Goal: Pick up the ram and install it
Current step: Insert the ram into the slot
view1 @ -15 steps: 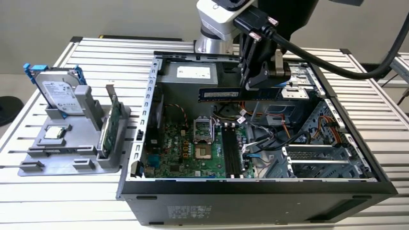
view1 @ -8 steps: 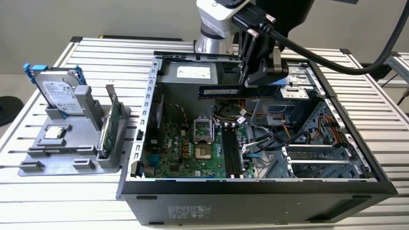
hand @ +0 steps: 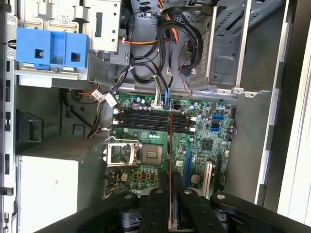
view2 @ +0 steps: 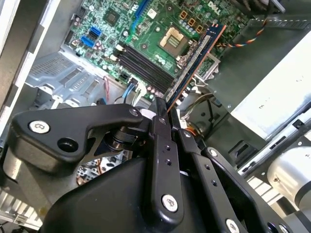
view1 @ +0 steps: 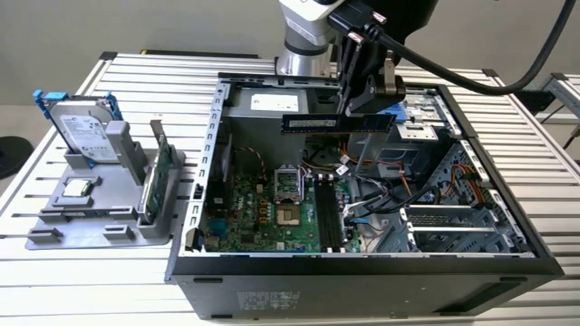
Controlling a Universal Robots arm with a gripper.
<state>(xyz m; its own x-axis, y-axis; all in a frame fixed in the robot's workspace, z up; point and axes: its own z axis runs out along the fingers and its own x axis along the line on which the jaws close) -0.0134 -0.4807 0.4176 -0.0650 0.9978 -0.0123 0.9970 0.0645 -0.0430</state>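
The ram (view1: 331, 123) is a long blue stick with black chips. It hangs level above the open computer case (view1: 363, 272), over the back of the motherboard (view1: 263, 217). My gripper (view1: 367, 112) is shut on the stick's end nearest the exterior view's right. In the second wrist view the ram (view2: 194, 60) runs out from the gripper (view2: 167, 109) above the black memory slots (view2: 146, 65). In the first wrist view the ram (hand: 170, 145) is edge-on, crossing over the memory slots (hand: 146, 120), which look unfilled.
A grey tray (view1: 100, 234) on the exterior view's left holds a silver hard drive (view1: 86, 132), a green card (view1: 159, 180) and a small chip (view1: 77, 188). Inside the case are loose cables (view1: 371, 197), a processor socket (view1: 285, 183) and a blue drive bracket (hand: 51, 48).
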